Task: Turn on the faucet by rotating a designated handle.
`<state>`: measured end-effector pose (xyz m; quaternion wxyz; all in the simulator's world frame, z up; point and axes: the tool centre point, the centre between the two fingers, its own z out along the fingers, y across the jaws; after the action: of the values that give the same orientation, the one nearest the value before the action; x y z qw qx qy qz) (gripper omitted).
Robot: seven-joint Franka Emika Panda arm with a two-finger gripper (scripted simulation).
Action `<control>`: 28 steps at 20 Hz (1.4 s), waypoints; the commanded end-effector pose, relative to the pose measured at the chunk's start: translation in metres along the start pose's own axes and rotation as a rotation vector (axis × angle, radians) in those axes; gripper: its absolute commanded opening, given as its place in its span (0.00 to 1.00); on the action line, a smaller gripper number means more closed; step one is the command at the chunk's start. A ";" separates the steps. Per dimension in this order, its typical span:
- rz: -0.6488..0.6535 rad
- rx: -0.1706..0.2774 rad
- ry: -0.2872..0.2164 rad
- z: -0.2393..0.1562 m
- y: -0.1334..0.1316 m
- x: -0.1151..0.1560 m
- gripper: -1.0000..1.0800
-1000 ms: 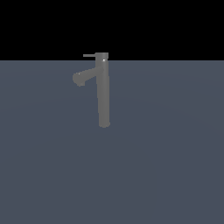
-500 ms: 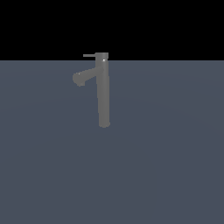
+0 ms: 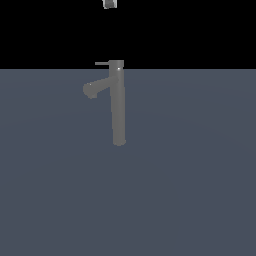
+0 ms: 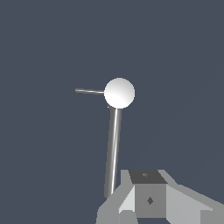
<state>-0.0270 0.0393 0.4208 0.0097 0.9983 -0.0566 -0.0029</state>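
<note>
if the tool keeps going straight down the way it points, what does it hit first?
Likely the faucet: the tool hangs above its top cap, and the wrist view looks straight down on that cap. It sits slightly toward the handle side, so it may graze that; depth unclear.

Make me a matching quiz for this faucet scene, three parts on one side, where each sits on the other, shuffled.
Column one:
1. handle
2. spout
3. tool

Column two:
A. at the exterior view's top edge, above the faucet, touching nothing
B. thin bar sticking sideways from the top cap
C. thicker angled branch below the cap, rounded end

Pairs: 1-B, 2-C, 3-A
</note>
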 end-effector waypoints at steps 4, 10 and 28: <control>0.024 0.002 0.003 0.031 -0.016 0.041 0.00; 0.049 0.008 0.004 0.068 -0.033 0.080 0.00; 0.079 0.020 0.004 0.118 -0.053 0.119 0.00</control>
<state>0.0962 0.0759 0.3007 0.0002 0.9954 -0.0958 -0.0005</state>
